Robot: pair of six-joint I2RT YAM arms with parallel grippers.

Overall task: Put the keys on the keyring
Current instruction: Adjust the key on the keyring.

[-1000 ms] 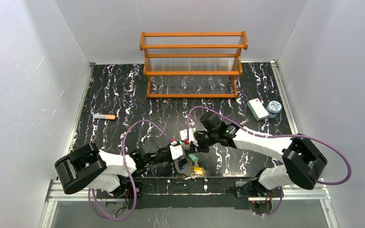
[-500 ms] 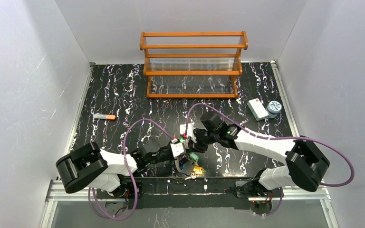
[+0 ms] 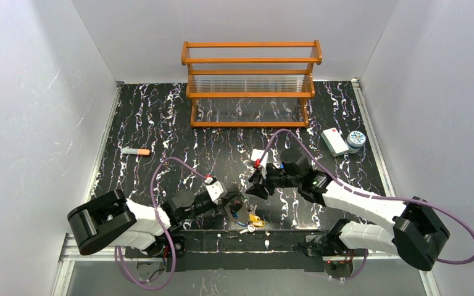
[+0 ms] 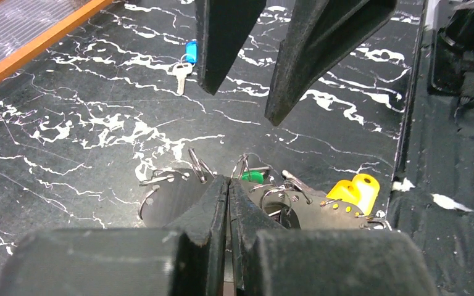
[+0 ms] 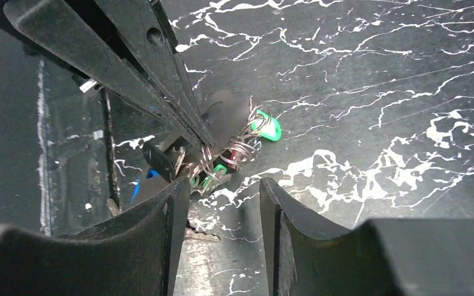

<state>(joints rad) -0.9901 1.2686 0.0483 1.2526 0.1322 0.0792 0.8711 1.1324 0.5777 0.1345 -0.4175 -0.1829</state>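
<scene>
My left gripper (image 4: pixel 228 182) (image 3: pixel 233 202) is shut on the keyring (image 5: pixel 242 145), a tangle of thin silver wire loops held just over the table near its front edge. Keys with green tags (image 5: pixel 266 127) (image 4: pixel 256 177) and a yellow tag (image 4: pixel 355 191) (image 3: pixel 257 219) hang in the bunch beside a dark flat piece with punched holes (image 4: pixel 173 197). One blue-tagged key (image 4: pixel 185 58) lies alone on the table farther off. My right gripper (image 5: pixel 225 185) (image 3: pixel 253 187) stands open right next to the bunch, with nothing between its fingers.
A wooden rack (image 3: pixel 251 83) stands at the back. An orange-tipped grey stick (image 3: pixel 136 151) lies at the left. A white box (image 3: pixel 333 140) and a round tin (image 3: pixel 356 139) sit at the right. The metal rail (image 3: pixel 247 237) at the table's front edge runs just below the bunch.
The right gripper has opened and drawn back to the right, away from the bunch. The left gripper has stayed shut and shifted slightly left and farther from the front edge.
</scene>
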